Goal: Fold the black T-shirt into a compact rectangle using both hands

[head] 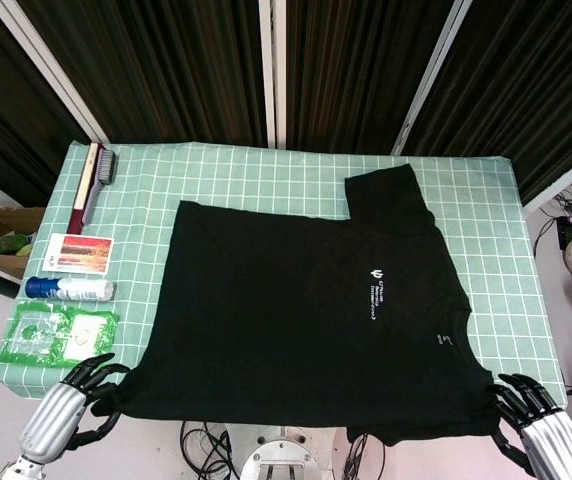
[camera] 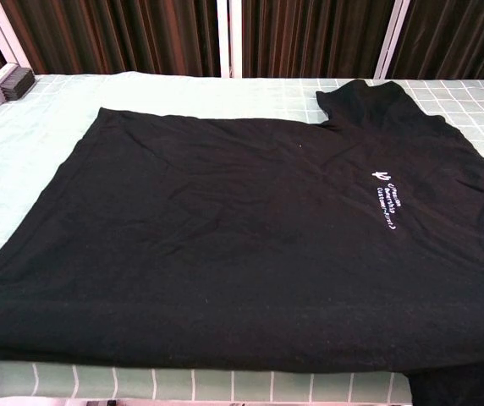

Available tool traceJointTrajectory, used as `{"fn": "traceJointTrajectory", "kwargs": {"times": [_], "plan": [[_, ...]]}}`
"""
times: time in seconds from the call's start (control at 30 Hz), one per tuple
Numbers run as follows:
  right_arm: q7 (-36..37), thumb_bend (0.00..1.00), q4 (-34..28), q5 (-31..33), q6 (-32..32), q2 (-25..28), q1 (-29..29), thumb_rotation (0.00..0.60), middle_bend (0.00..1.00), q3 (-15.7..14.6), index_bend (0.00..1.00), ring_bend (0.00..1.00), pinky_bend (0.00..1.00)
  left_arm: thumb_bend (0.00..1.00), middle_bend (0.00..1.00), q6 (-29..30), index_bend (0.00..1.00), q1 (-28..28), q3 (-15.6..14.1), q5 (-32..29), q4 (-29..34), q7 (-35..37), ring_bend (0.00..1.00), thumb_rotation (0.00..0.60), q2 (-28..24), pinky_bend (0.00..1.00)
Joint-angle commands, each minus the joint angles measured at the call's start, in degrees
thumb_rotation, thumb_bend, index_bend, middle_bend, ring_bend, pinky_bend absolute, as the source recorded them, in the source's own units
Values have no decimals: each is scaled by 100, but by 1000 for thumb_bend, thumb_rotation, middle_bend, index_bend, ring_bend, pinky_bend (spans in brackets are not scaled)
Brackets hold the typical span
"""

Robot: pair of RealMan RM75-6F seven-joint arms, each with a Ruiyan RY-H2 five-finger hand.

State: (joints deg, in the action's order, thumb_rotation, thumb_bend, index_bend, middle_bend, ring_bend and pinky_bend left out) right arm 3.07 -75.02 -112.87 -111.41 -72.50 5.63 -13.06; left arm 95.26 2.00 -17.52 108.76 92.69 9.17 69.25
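Matt black cloth T-shirt [head: 306, 320] on checked fabric tablecloth [head: 266, 175].

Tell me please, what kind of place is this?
Probably a robot lab or test room, not a home: a work table with a green checked cover, dark curtains behind it, and loose cables on the floor beneath.
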Motion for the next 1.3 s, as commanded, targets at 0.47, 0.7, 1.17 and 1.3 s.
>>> {"fn": "traceJointTrajectory", "kwargs": {"times": [0.47,0.7,1.17,1.3], "plan": [[-72,632,-1287,1642,2417,334,-1704,600,383,1601,770,216,224,498,266,-2197,610,2071,2153,-1688,403,26,137,600,-433,180],[-152,632,-769,2371,3423,-123,-2393,600,378,2114,765,215,223,499,262,-3559,609,3005,2716,-2654,-421,-127,137,600,-54,172],[-271,643,374,3275,4279,-874,-3013,600,374,2535,762,204,199,499,250,-5023,609,4029,3011,-3716,-2518,-573,132,600,957,165],[-251,643,698,3427,4453,-1078,-3150,600,374,2580,762,204,199,498,249,-5343,608,4257,2979,-3841,-3124,-682,132,600,1257,164]]}}
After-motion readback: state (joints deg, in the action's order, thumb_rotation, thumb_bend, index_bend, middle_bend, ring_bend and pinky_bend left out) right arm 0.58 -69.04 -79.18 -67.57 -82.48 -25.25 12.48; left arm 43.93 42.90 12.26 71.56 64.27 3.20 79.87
